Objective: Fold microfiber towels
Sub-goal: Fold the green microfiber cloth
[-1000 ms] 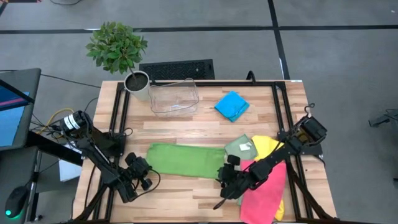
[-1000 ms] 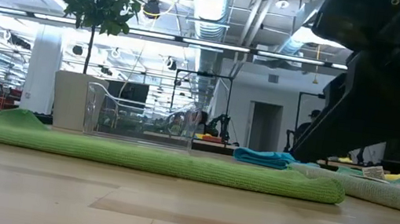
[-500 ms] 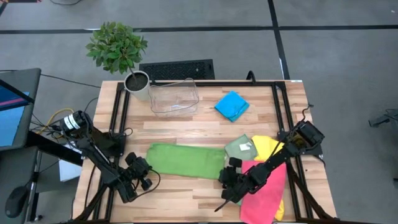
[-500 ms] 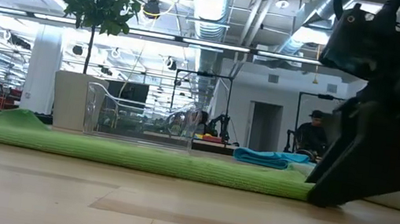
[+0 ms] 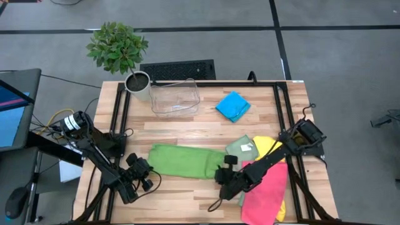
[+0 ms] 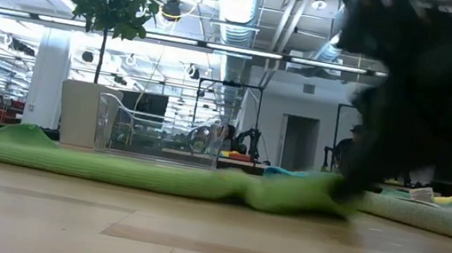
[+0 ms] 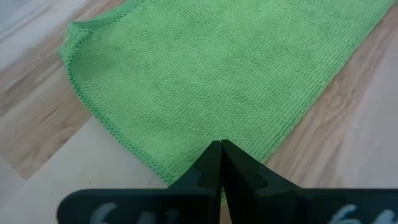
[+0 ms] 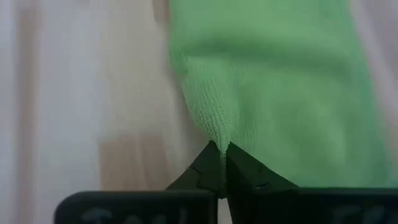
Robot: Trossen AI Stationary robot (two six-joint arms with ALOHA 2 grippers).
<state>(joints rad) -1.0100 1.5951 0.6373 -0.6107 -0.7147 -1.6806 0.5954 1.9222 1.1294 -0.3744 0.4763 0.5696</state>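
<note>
A bright green towel (image 5: 184, 161) lies stretched out across the table's near middle, and shows as a low strip in the low view (image 6: 138, 172). My right gripper (image 5: 222, 176) is at its right end, low over the table and shut on the cloth (image 8: 222, 148). My left gripper (image 5: 145, 171) is shut, with its tips at the towel's near left edge (image 7: 221, 149). A blue towel (image 5: 232, 106) lies at the far right. Sage (image 5: 241, 147), yellow (image 5: 269, 147) and pink (image 5: 267, 190) towels lie heaped at the near right. My right gripper pinches the green towel's right end (image 8: 214, 127) between its two fingers, at their tips. The cloth rises into a small pointed fold there, and the rest lies on the table. My left gripper's shut tips stand over the towel's near left edge (image 7: 186, 163); whether they touch it I cannot tell.
A clear plastic bin (image 5: 175, 99) and a potted plant (image 5: 137, 84) stand at the far left. Black frame rails (image 5: 119, 119) run along both table sides. Bare wood lies between the green towel and the bin.
My right gripper has come down on the green towel's right end, shut on it, and moved slightly left. The towel's right end has slid left with it and bunched up; its left end has stayed in place.
</note>
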